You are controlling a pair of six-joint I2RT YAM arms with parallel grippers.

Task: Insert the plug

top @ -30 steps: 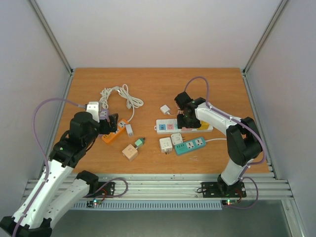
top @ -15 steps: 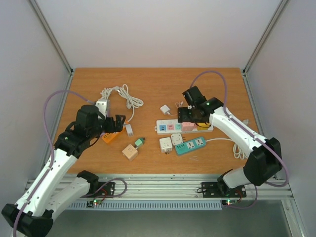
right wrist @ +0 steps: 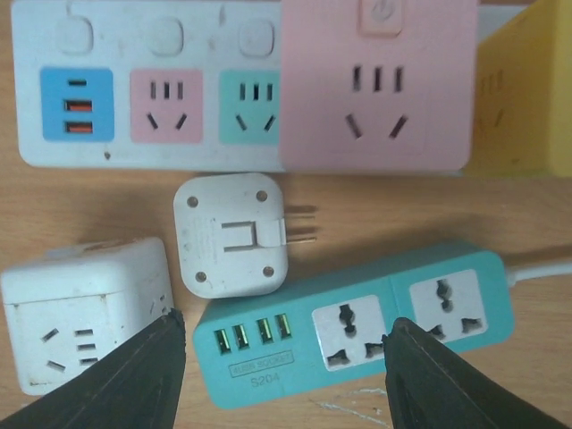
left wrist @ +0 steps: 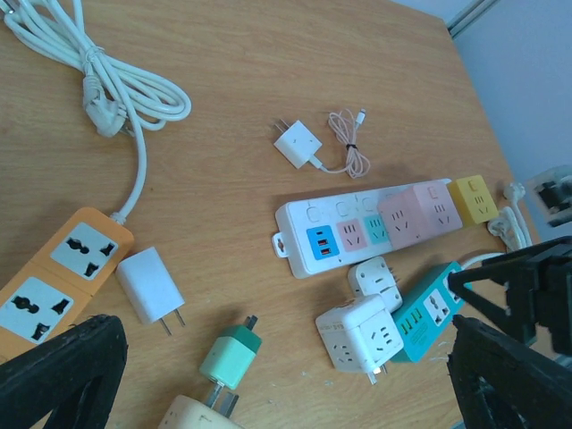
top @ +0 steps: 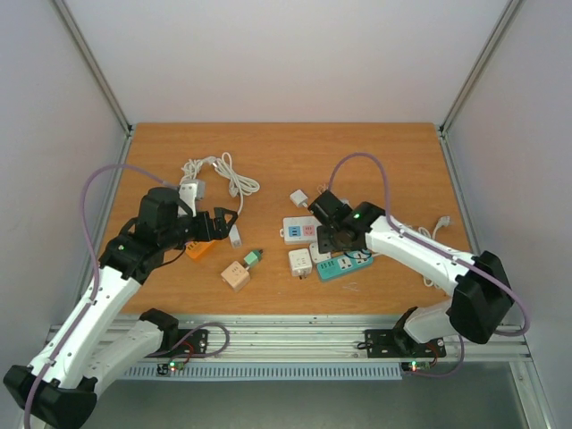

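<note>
Under right hand (right wrist: 286, 322): white square plastic plug (right wrist: 232, 234), prongs exposed, flat on wooden counter (right wrist: 384, 210) between white multi-socket strip (right wrist: 206, 152) and teal power strip (right wrist: 268, 362).
Right hand: released, empty, fingers apart.
Left hand (left wrist: 281, 326): released, empty, above counter.

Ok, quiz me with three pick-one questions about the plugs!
1. Where is the white plug? A on the teal strip; B between the teal strip and the white strip; C in the right gripper.
2. How many USB ports has the teal strip? A two; B four; C six.
3. The right gripper is: A open; B shut on the white plug; C shut on the teal strip.
Answers: B, it lies on the table between both strips; B, four slots in a row; A, its fingers stand apart, holding nothing.
</note>
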